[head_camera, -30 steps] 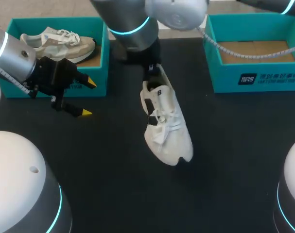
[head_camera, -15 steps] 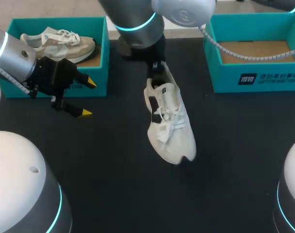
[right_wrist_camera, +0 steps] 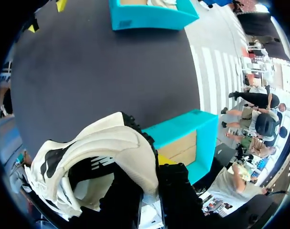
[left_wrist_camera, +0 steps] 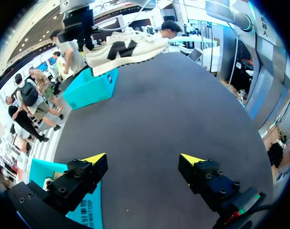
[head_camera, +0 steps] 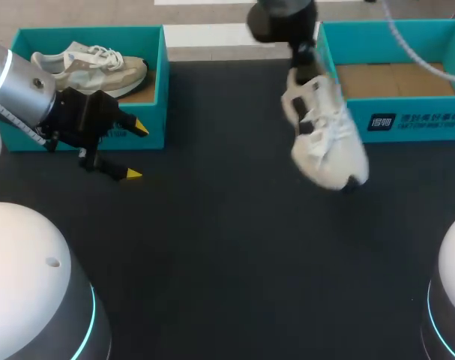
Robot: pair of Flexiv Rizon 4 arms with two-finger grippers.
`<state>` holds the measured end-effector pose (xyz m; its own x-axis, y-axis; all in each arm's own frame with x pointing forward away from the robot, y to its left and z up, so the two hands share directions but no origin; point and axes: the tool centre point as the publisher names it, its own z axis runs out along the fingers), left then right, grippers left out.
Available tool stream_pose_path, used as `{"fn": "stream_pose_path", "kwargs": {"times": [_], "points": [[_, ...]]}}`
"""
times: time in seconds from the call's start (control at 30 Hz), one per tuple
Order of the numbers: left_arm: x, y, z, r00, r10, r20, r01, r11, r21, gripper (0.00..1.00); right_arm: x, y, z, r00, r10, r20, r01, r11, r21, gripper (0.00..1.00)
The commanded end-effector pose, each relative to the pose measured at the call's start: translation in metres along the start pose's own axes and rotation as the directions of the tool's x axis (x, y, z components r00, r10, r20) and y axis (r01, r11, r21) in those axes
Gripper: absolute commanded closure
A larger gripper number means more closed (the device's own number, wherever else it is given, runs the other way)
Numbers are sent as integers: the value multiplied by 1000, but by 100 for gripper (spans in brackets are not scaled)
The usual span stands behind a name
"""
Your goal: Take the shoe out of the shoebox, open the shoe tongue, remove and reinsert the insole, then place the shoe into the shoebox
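Observation:
A white shoe [head_camera: 326,139] with black side marks hangs in the air, toe down, beside the front left corner of the empty teal shoebox [head_camera: 396,120] at the back right. My right gripper [head_camera: 303,66] is shut on its heel collar. In the right wrist view the shoe [right_wrist_camera: 102,152] fills the space around that gripper [right_wrist_camera: 154,167], with the shoebox [right_wrist_camera: 187,143] just beyond. My left gripper [head_camera: 135,151] stands open and empty in front of the left box. From the left wrist view the shoe [left_wrist_camera: 128,50] hangs far ahead of its open fingers [left_wrist_camera: 142,160].
A second teal shoebox [head_camera: 148,90] at the back left holds a beige shoe [head_camera: 92,67]. Dark tabletop [head_camera: 234,247] stretches between the two boxes and toward the front.
My right arm has carried the white shoe up and to the right, from the table's middle to the right shoebox's corner. The left arm has not moved.

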<state>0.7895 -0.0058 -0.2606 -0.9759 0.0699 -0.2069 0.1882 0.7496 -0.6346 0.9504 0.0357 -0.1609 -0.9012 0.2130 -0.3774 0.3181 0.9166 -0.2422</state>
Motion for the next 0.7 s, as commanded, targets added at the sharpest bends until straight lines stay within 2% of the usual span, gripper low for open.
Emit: {"fn": "stream_pose_path", "kwargs": {"times": [0.03, 0.1, 0.63, 0.7], "points": [[0, 0, 0, 1000, 0, 0, 0, 1000, -4, 0, -35, -31, 22, 999, 49, -19, -50, 998, -50, 100], [0, 0, 0, 1000, 0, 0, 0, 1000, -4, 0, -42, -35, 26, 993, 116, 2, -116, 992, -49, 100], [0, 0, 0, 1000, 0, 0, 0, 1000, -4, 0, -42, -35, 26, 993, 116, 2, -116, 992, -49, 100], [0, 0, 0, 1000, 0, 0, 0, 1000, -4, 0, -55, -49, 35, 992, 129, 10, -129, 992, -11, 100]]}}
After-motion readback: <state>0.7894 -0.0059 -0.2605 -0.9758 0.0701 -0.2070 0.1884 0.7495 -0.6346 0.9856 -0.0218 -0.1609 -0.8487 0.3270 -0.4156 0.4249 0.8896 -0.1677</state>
